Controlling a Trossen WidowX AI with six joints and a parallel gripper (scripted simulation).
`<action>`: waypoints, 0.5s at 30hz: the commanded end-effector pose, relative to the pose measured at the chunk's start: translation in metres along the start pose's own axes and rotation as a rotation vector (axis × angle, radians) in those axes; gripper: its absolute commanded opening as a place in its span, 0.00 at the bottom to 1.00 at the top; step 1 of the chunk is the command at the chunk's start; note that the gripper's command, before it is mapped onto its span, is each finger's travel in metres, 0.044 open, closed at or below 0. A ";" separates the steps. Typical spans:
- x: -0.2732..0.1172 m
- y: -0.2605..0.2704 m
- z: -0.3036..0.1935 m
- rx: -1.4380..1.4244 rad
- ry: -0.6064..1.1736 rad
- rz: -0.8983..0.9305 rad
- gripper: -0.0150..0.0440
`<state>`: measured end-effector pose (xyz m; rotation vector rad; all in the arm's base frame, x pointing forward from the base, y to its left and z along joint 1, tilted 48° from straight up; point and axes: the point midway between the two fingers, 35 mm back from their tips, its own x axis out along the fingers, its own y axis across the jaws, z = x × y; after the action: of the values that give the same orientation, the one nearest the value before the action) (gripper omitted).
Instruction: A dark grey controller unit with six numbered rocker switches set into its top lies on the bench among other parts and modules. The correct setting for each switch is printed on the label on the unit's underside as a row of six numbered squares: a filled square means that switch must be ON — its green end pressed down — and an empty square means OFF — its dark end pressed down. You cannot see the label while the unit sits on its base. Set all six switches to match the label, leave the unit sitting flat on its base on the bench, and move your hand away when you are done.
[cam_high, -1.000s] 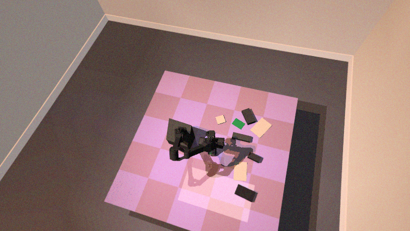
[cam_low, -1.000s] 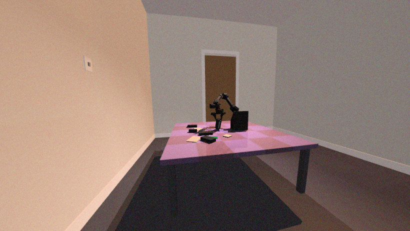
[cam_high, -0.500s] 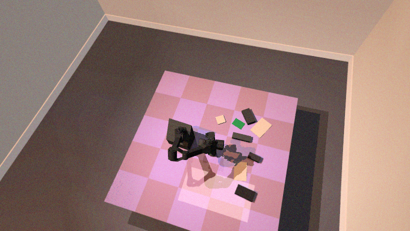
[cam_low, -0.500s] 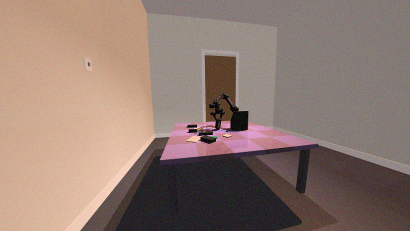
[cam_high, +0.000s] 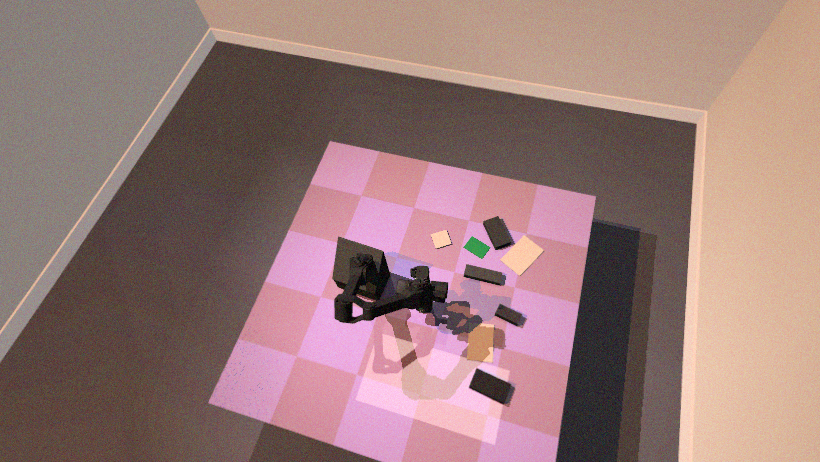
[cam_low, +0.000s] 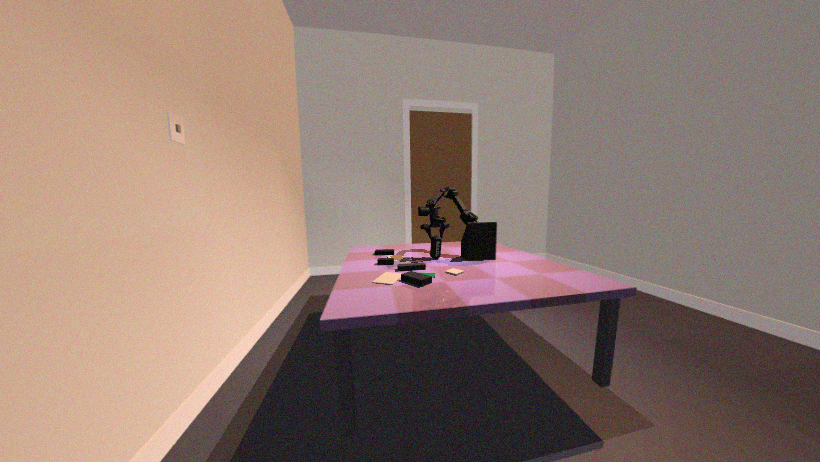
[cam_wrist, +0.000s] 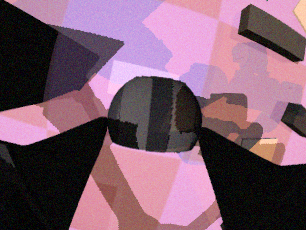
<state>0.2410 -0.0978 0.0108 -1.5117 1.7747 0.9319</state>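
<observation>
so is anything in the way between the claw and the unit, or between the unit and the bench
Nothing visible: the claw has the unit between its fingers, and no part shows between unit and bench.

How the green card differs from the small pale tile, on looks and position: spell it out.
The green card is bright green, while the small pale tile is cream. The green card is oblong; the small pale tile is nearly square. The green card lies closer to the large cream plate than the small pale tile does. Both are thin and lie flat.
</observation>
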 end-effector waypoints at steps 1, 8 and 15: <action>-0.001 0.000 -0.007 0.000 0.023 0.001 0.82; -0.002 0.000 -0.012 0.000 0.038 0.001 0.82; -0.003 0.000 -0.017 0.000 0.054 0.001 0.82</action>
<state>0.2416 -0.1046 0.0195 -1.5367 1.7950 0.9149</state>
